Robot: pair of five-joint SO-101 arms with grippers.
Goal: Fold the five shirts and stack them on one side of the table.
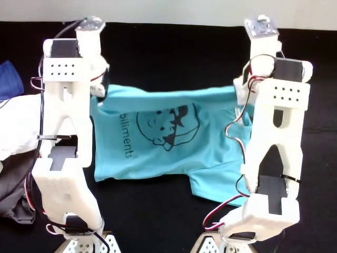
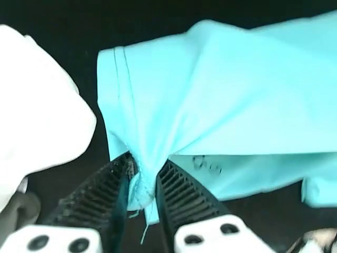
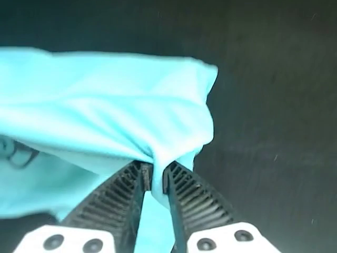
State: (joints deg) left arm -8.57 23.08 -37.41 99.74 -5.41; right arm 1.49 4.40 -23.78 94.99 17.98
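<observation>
A turquoise shirt [image 1: 163, 137] with a dark cartoon print is spread across the middle of the black table, its far edge lifted between the two arms. My left gripper [image 2: 143, 182] is shut on the shirt's [image 2: 221, 105] far left corner near a stitched hem. My right gripper [image 3: 156, 176] is shut on the shirt's [image 3: 105, 105] far right corner, the cloth bunched between its ridged fingers. In the high view the left arm [image 1: 68, 132] covers the shirt's left side and the right arm [image 1: 274, 142] its right side.
A heap of other shirts lies at the table's left edge: a white one [image 1: 18, 126], a blue one [image 1: 9, 79] behind it and a dark grey one [image 1: 16, 190] in front. The white shirt [image 2: 37, 110] lies close to my left gripper. The black table [image 1: 174, 58] continues behind.
</observation>
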